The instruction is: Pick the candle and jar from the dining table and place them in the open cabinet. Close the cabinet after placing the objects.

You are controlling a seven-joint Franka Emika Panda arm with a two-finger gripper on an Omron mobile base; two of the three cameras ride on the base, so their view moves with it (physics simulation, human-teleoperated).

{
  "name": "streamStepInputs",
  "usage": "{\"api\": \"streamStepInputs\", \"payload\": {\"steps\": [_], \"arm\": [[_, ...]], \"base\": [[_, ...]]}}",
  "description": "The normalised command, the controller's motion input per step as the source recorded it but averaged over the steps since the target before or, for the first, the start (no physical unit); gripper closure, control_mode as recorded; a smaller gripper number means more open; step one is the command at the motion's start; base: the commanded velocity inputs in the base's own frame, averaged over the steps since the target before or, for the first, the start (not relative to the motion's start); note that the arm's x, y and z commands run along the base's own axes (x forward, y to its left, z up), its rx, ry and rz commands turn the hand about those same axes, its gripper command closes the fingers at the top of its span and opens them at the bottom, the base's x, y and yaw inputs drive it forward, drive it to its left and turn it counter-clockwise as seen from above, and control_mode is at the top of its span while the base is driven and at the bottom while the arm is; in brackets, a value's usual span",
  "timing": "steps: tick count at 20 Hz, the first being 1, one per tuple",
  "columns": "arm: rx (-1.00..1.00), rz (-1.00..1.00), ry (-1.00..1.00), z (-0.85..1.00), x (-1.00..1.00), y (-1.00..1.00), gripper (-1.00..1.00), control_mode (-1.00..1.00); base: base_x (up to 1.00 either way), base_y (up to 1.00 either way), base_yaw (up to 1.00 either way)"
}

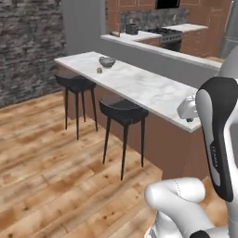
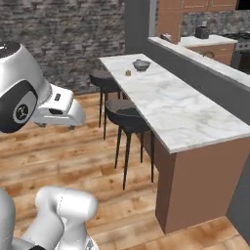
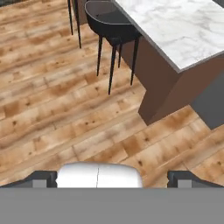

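My jaws (image 3: 112, 179) stand wide apart and grasp nothing, hanging above the wooden floor (image 1: 51, 153) near the close end of the dining table (image 2: 180, 114). The table's long white marble top runs away from me on its brown base. Far down at its other end sits the candle (image 1: 99, 70), a tiny yellow-gold stub on the marble, just beside a grey bowl-like thing (image 1: 107, 61) that is too small for me to tell apart further. Two black stools (image 1: 123, 111) stand along the table's side, the nearer one tucked under its edge. Behind the table rises a grey brick wall (image 2: 63, 39).
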Motion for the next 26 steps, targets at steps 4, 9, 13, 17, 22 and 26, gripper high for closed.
{"api": "streamStepInputs", "payload": {"steps": [4,9,13,17,22,26], "arm": [[0.0,0.0,0.0,0.0,0.0,0.0,-1.0,1.0],[0.0,0.0,0.0,0.0,0.0,0.0,-1.0,1.0],[0.0,0.0,0.0,0.0,0.0,0.0,-1.0,1.0],[0.0,0.0,0.0,0.0,0.0,0.0,-1.0,1.0],[0.0,0.0,0.0,0.0,0.0,0.0,-1.0,1.0],[0.0,0.0,0.0,0.0,0.0,0.0,-1.0,1.0]], "base": [[0.67,0.97,-0.62],[0.58,0.99,-0.62],[0.36,1.0,-0.56],[0.16,1.0,-0.48],[0.0,1.0,-0.32],[0.0,1.0,-0.3]]}}
